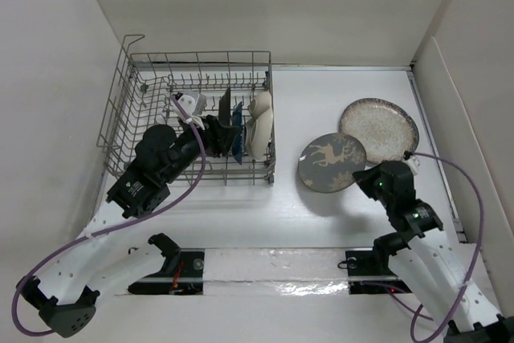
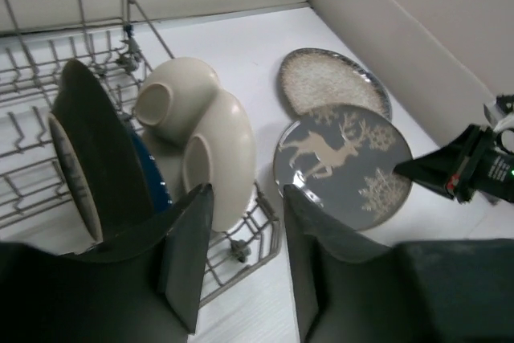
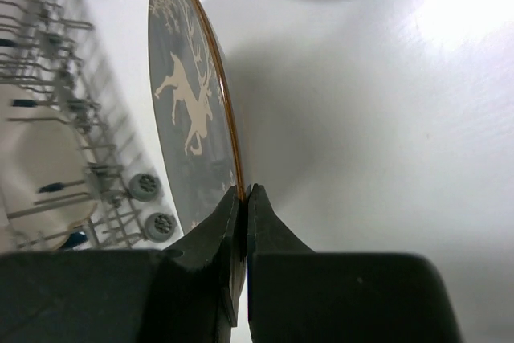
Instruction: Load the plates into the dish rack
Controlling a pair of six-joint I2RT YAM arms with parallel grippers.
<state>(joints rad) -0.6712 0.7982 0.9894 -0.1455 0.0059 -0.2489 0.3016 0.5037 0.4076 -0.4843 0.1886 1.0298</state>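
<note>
The grey wire dish rack (image 1: 136, 110) stands at the left. In it, upright on edge, are the cream three-section plate (image 2: 209, 146), the dark blue leaf dish (image 2: 152, 174) and the brown-rimmed plate (image 2: 100, 150), which shows its dark back. My left gripper (image 2: 246, 194) is open and empty over the rack's right end, just left of the cream plate. My right gripper (image 3: 243, 192) is shut on the rim of the grey reindeer plate (image 3: 189, 94), holding it tilted up off the table (image 1: 331, 161). The speckled cream plate (image 1: 379, 128) lies flat behind it.
White walls close in the table on the left, back and right. The rack's raised wire handle (image 1: 128, 42) is at its back left corner. The rack's right edge (image 3: 48, 62) is close to the left of the held plate.
</note>
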